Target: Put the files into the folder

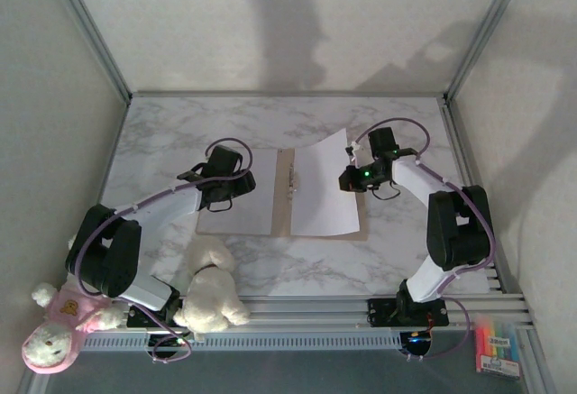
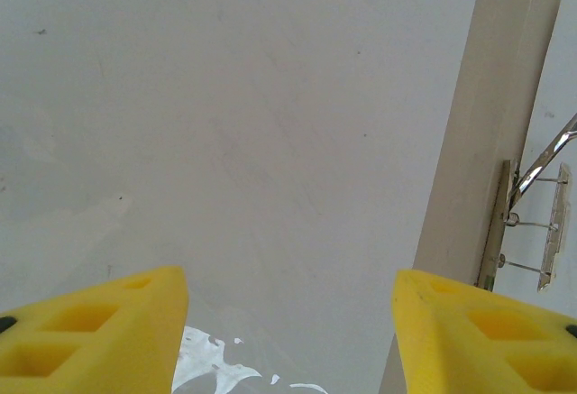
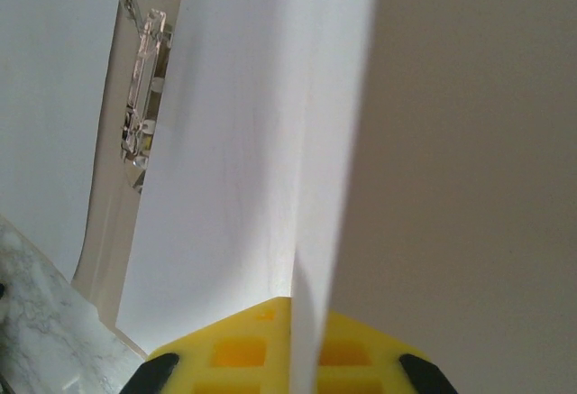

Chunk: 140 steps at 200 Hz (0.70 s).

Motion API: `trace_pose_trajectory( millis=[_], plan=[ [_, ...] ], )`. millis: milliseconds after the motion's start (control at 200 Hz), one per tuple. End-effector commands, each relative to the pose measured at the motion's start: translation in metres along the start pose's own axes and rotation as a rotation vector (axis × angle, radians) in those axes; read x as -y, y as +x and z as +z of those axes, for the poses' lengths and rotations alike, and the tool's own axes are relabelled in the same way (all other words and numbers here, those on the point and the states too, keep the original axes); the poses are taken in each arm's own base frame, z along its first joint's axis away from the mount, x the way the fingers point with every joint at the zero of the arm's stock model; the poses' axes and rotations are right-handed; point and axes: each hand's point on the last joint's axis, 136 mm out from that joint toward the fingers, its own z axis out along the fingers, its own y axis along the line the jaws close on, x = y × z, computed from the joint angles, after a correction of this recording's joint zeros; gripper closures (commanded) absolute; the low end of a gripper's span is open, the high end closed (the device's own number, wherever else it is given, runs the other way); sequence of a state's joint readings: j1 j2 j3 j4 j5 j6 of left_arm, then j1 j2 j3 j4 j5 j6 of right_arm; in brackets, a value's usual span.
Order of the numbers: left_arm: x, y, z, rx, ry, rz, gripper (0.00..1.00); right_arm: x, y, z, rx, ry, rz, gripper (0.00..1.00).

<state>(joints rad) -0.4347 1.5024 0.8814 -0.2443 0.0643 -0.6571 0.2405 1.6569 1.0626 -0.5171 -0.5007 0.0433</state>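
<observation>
The folder point(image 1: 283, 209) is lying open at the centre of the marble table point(image 1: 162, 132), with white files point(image 1: 236, 209) covering both halves. The right gripper point(image 3: 297, 315) is clamping the edge of the right-hand sheet point(image 1: 325, 196) and holding its upper right corner raised off the folder. The left gripper point(image 2: 288, 277) is hanging over the left-hand sheet point(image 2: 225, 123), jaws standing apart and gripping nothing. A metal fastener point(image 2: 532, 214) is sitting on the tan spine

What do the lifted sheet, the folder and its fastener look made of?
Sheet: thin matte white paper; it curls where lifted. Folder: matte tan card, probably; flat and stiff-looking. Fastener: shiny metal prongs, apparently on a clear plastic bar.
</observation>
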Motion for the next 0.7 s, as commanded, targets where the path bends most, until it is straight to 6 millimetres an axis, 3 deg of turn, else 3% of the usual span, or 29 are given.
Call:
trace_pose_trajectory(
  millis=[0,240,511,696],
  plan=[
    [0.0012,-0.0075,-0.0013,0.014,0.000,0.005,0.39,-0.0042,0.0015,0.0000,-0.021,-0.016,-0.014,1.00],
    [0.0021,-0.0075,0.0000,0.010,-0.001,0.006,0.39,-0.0036,-0.0021,0.0019,-0.018,-0.018,-0.006,0.99],
    [0.0032,-0.0075,0.0020,0.003,-0.003,0.008,0.39,-0.0036,-0.0038,0.0027,-0.018,-0.018,0.013,0.71],
    [0.0035,-0.0069,0.0037,-0.003,-0.002,0.006,0.39,0.0018,-0.0050,0.0014,-0.017,0.014,0.016,0.64]
  ],
)
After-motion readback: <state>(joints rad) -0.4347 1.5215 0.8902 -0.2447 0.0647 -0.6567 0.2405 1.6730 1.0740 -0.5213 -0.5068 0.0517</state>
